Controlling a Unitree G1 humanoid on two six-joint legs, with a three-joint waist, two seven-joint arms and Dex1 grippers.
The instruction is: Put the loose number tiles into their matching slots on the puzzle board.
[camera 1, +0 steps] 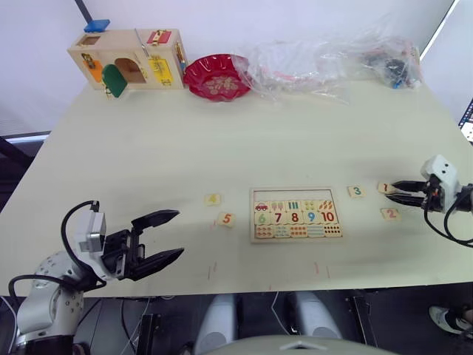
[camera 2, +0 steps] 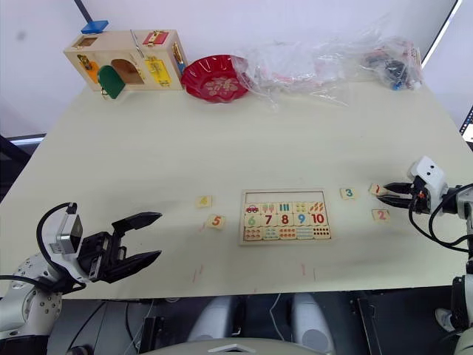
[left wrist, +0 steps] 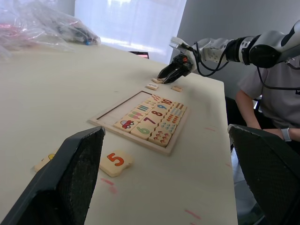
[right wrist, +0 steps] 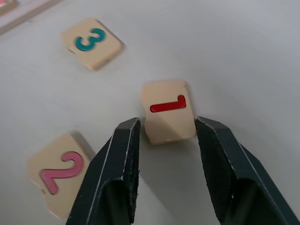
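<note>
R gripper (right wrist: pixel 167 129), jaws narrowly parted w/ tile 1 (right wrist: pixel 168 111) between the tips, not yet clamped, at table's right, right of puzzle board (camera 1: pixel 295 214); L gripper (camera 1: pixel 162 238), jaws wide, empty, near-left, closer to tile 5 (camera 1: pixel 226 220).

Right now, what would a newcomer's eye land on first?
The right gripper at the table's right edge, its open black fingers either side of the pale wooden tile with a red 1. Next, the flat pale wooden puzzle board mid-table, top row empty. Then the shiny red bowl at the far edge.
</note>
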